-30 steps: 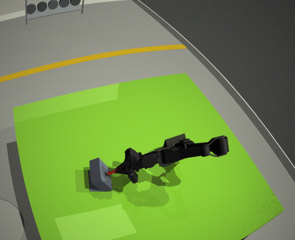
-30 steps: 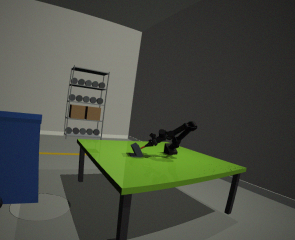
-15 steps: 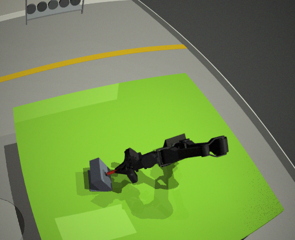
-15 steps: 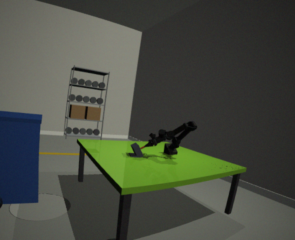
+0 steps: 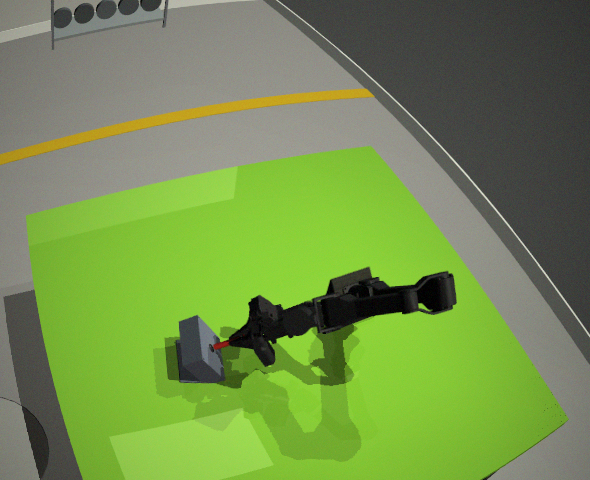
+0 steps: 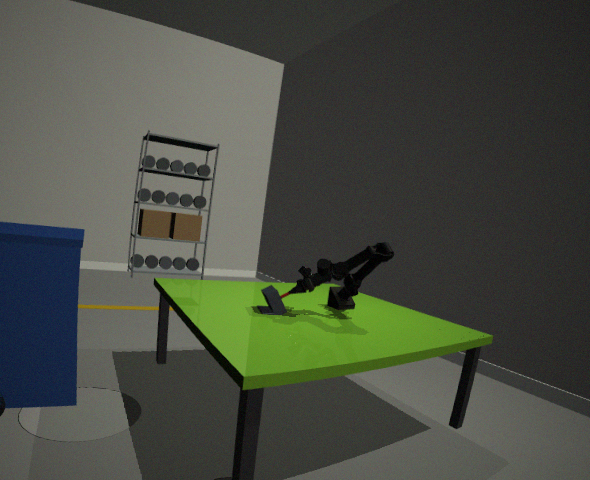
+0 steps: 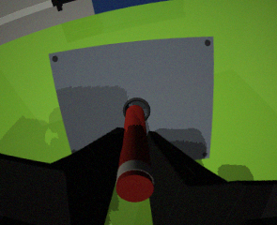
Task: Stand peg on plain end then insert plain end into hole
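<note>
The grey sloped panel (image 5: pixel 194 343) (image 6: pixel 273 300) (image 7: pixel 96 70) stands on the green table, its hole (image 5: pixel 211 348) (image 7: pixel 143 104) ringed by a dark rim. My gripper (image 5: pixel 231 342) (image 6: pixel 291 292) (image 7: pixel 135 137) is shut on the red peg (image 5: pixel 222 344) (image 6: pixel 285 295) (image 7: pixel 134 149), in front of the panel face. The peg slants down toward the panel. Its white-banded end is nearest the wrist camera, and its plain end is at the hole's mouth, overlapping the ring in the wrist view. How far it is inside, if at all, I cannot tell.
The green table (image 5: pixel 305 206) (image 6: pixel 336 351) (image 7: pixel 251 94) carries the panel and the arm. Dark screw heads mark the panel's corners. A blue bin (image 6: pixel 26 320) and a shelf rack (image 6: pixel 174 240) stand away from the table.
</note>
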